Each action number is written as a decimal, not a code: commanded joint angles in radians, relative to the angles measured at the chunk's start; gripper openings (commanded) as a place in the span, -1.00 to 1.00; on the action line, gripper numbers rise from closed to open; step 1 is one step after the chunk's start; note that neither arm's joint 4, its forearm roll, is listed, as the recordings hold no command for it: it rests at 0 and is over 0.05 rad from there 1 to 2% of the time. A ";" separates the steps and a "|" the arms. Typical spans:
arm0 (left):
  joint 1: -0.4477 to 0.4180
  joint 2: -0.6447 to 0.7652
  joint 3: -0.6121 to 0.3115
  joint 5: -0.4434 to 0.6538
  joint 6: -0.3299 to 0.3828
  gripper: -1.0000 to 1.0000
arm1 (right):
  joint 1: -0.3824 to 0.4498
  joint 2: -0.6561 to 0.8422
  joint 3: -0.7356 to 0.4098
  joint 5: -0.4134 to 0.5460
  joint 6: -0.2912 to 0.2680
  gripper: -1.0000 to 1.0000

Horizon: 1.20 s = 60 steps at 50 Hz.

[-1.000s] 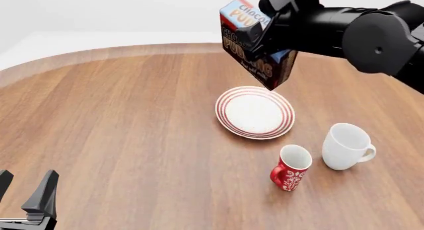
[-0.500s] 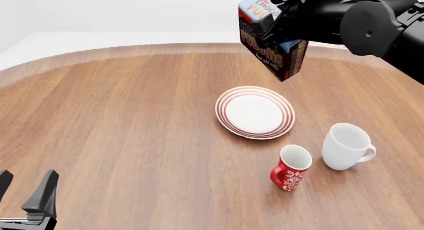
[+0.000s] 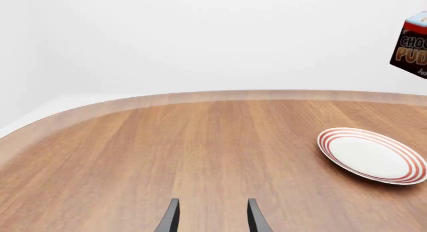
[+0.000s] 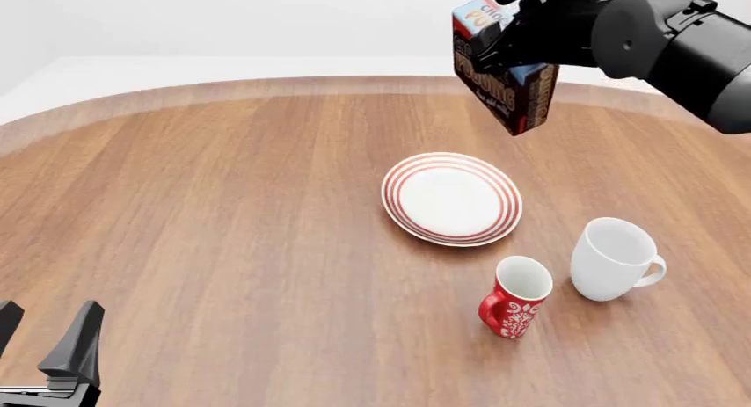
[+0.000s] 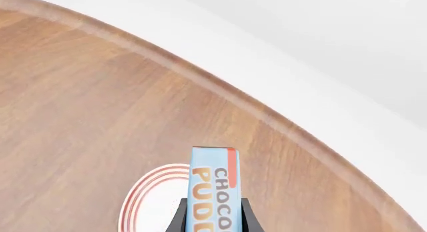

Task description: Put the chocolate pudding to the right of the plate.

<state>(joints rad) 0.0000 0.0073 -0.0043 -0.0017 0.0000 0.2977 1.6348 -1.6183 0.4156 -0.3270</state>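
Note:
My right gripper [image 4: 502, 51] is shut on the chocolate pudding carton [image 4: 502, 80] and holds it tilted in the air, above and behind the plate's right side. The carton's light blue top with orange lettering shows between the fingers in the right wrist view [image 5: 212, 192], and its brown side shows in the left wrist view [image 3: 412, 50]. The white plate with red rings [image 4: 452, 199] lies flat near the table's middle; it also shows in the left wrist view [image 3: 371, 155] and the right wrist view [image 5: 150, 202]. My left gripper [image 4: 45, 347] is open and empty at the front left corner; its fingers [image 3: 172, 218] hover over bare wood.
A plain white mug [image 4: 611, 258] stands to the front right of the plate. A red patterned mug [image 4: 515, 296] stands in front of the plate, left of the white mug. The wooden table's far edge [image 4: 294, 89] runs straight behind the plate.
My right gripper has carried the pudding carton to the right and a little higher, from above the plate's back edge towards its right side. The left arm, plate and mugs have not moved.

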 commanded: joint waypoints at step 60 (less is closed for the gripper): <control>0.000 0.000 0.000 0.000 0.000 1.00 | -0.300 0.175 0.139 -0.203 0.056 -1.00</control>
<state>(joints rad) 0.0000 0.0073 -0.0043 -0.0017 0.0000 0.0434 1.7732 -1.4997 0.2523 -0.2849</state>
